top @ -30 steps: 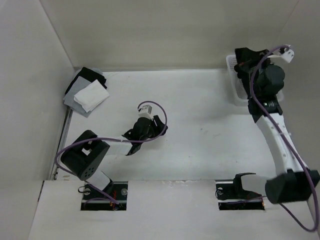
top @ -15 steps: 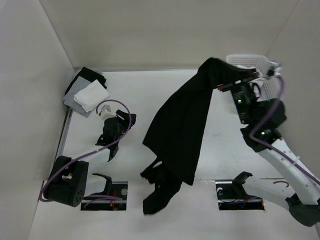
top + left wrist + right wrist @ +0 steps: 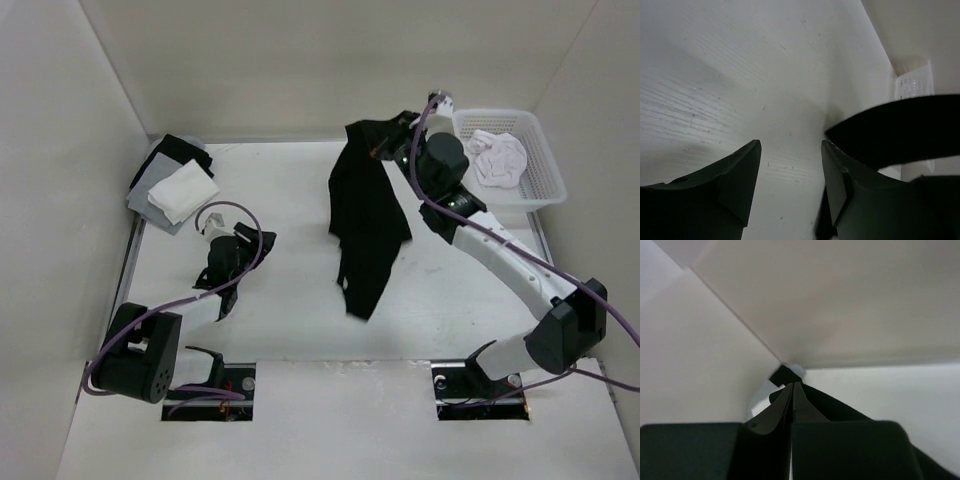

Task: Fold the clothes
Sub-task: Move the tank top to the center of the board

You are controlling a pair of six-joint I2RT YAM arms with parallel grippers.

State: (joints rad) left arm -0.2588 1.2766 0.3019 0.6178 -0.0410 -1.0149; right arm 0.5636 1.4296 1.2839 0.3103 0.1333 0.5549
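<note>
The clothes, a black shirt (image 3: 368,215), hang in a long crumpled drape over the middle of the table. My right gripper (image 3: 387,143) is shut on the top edge, high near the back wall. In the right wrist view the shut fingertips (image 3: 792,385) pinch black fabric (image 3: 845,407). The shirt's lower end (image 3: 360,305) reaches toward mid-table; whether it touches the surface I cannot tell. My left gripper (image 3: 240,272) stands open low over the table's left part, apart from the shirt. Nothing lies between its jaws in its wrist view (image 3: 791,145), where the shirt (image 3: 890,130) shows off to the right.
A white mesh basket (image 3: 545,192) at the back right holds a pale garment (image 3: 498,160). A pile of white, grey and black cloth squares (image 3: 175,188) lies in the back left corner. Walls close the table on three sides.
The right arm pulled the black shirt out from the basket side, swung it over the near middle, then carried it left and down. The left arm withdrew leftward, its gripper still open.
</note>
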